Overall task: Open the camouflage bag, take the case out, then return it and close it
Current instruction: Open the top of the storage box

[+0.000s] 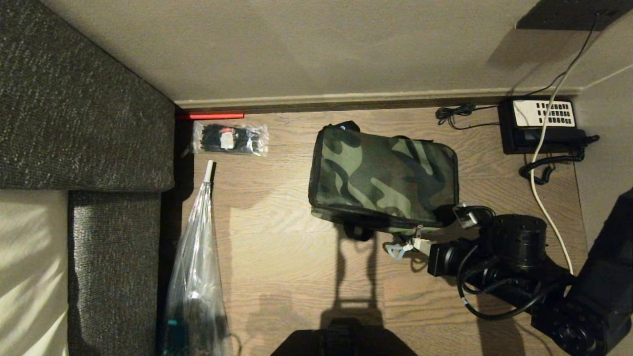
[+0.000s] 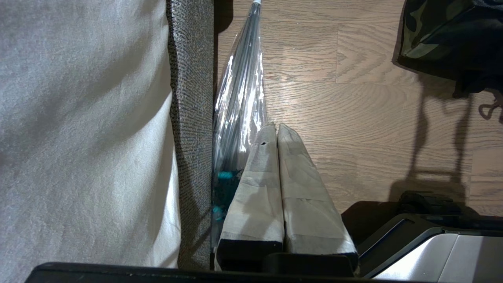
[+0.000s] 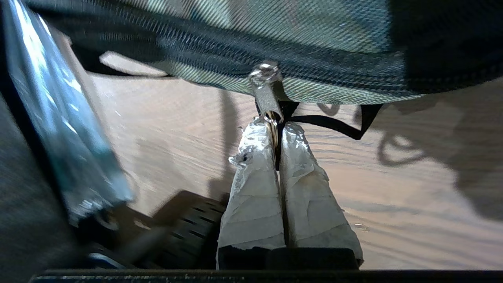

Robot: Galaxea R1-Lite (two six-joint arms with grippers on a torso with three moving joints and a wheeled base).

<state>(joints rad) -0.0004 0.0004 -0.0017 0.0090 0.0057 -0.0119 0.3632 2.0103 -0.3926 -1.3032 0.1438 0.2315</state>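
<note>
The camouflage bag (image 1: 383,180) lies flat on the wooden floor with its lid down; its corner also shows in the left wrist view (image 2: 432,35). My right gripper (image 1: 414,244) is at the bag's near right edge. In the right wrist view the bag's side (image 3: 314,23) fills the far part, and the metal zipper pull (image 3: 267,92) hangs from the black zipper. The right gripper (image 3: 277,127) is shut on the ring of that pull. My left gripper (image 2: 275,126) is shut on nothing, parked low beside the sofa. The case is hidden.
A black telephone (image 1: 541,123) with a coiled cord sits at the far right by the wall. A white cable (image 1: 544,198) runs past my right arm. A clear plastic umbrella (image 1: 195,277) and a packet of black ties (image 1: 230,138) lie along the grey sofa (image 1: 84,99).
</note>
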